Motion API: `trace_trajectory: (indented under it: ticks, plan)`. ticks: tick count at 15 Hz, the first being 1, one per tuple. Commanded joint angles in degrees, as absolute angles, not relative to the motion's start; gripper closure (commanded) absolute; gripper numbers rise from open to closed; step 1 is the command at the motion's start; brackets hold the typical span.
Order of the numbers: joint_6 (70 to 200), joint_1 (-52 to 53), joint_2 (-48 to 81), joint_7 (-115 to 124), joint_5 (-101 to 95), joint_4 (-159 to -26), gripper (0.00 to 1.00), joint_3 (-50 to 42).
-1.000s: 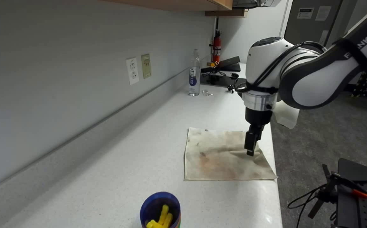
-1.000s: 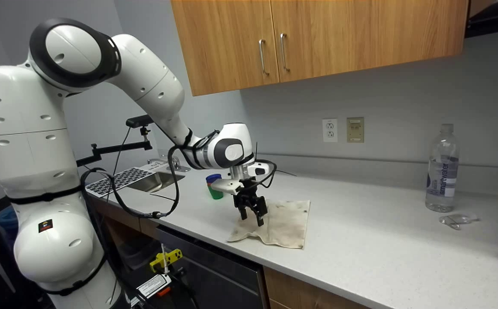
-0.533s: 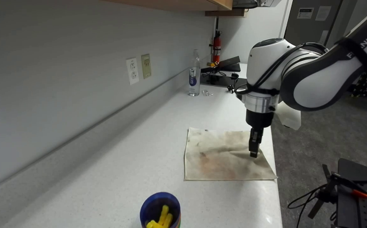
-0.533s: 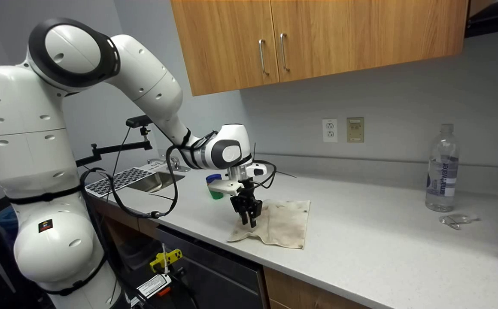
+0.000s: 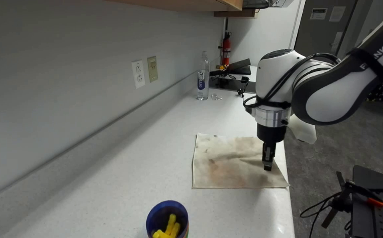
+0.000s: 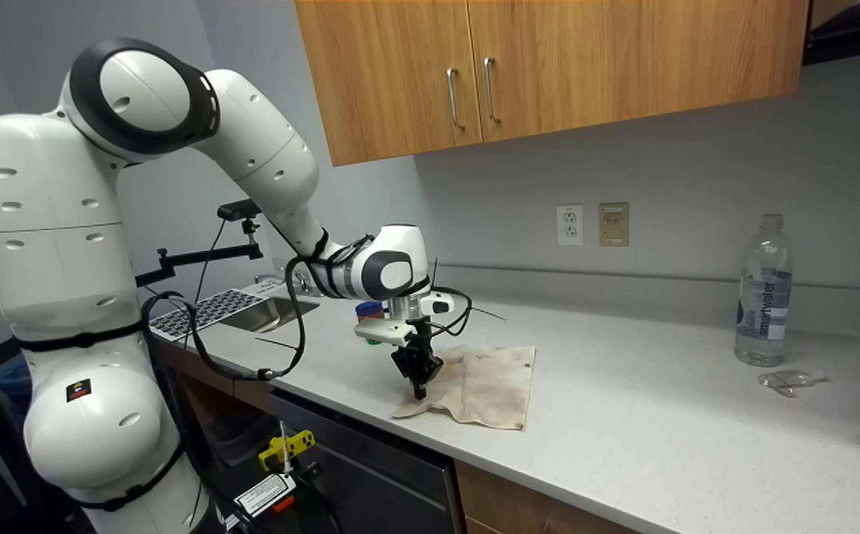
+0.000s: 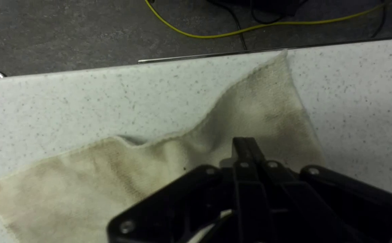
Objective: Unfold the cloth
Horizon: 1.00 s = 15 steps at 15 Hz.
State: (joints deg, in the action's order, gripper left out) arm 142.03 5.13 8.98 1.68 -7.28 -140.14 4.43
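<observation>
The pincer (image 7: 244,140) was clenched, its tips together over the cloth (image 5: 224,165), contact unclear. The cloth lay on the desk (image 5: 138,158), one side wavy, a corner at the desk's edge.

Bottle (image 6: 763,300): upright on tabletop (image 6: 623,393), near wall (image 6: 682,200). Cup (image 5: 166,205): yellow pieces (image 5: 170,224) inside. White outlet (image 6: 569,225): on wall, just beside beige plate (image 6: 613,225). Fire extinguisher (image 5: 226,50): red, beyond bottle. Wooden cabinet (image 6: 608,67): above tabletop. Yellow cable (image 7: 202,36): on floor (image 7: 64,37), wrist view.
</observation>
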Motion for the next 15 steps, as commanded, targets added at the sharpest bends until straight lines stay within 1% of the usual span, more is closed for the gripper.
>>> trace_trajectory:
  ticks: [1,7,15]
  plan:
    - [142.72,4.7,11.4,-0.75,-4.61,-139.97,1.0,4.86]
    - [142.03,5.01,12.87,-1.86,-2.15,-139.54,1.0,6.31]
    - [140.23,5.56,13.96,-10.03,5.83,-137.05,1.0,11.43]
